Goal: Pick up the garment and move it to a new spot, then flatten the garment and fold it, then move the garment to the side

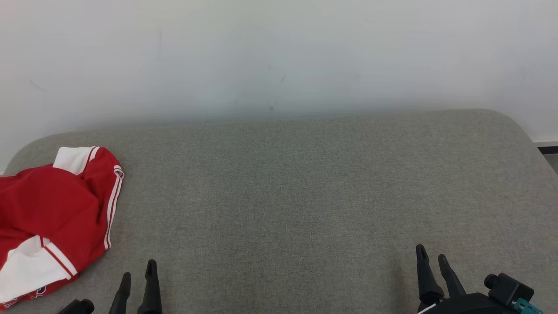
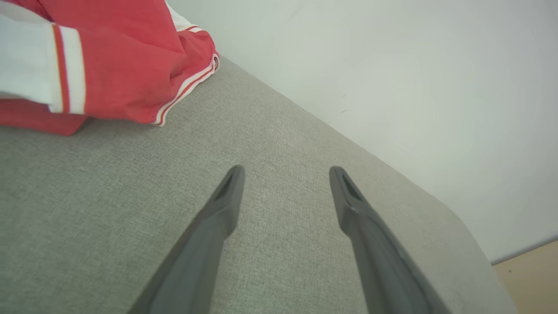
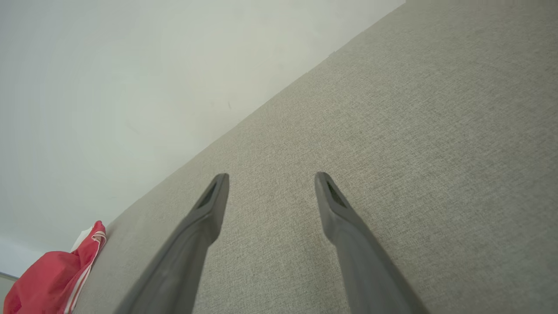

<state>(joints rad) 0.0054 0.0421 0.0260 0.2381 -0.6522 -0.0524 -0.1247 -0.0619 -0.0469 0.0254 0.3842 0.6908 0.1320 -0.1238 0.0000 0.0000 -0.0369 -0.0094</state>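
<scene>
A crumpled red-and-white sports garment [image 1: 52, 205] was found bunched at the left edge of the grey fabric surface [image 1: 283, 183]. It was judged light, limp and slippery, best pinched at a striped hem. The left fingers [image 1: 151, 288] and right fingers [image 1: 425, 272] were seen spread, empty.

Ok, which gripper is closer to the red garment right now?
Left. The left gripper sits just right of the red garment, not touching; the right gripper is far across the cushion.
</scene>
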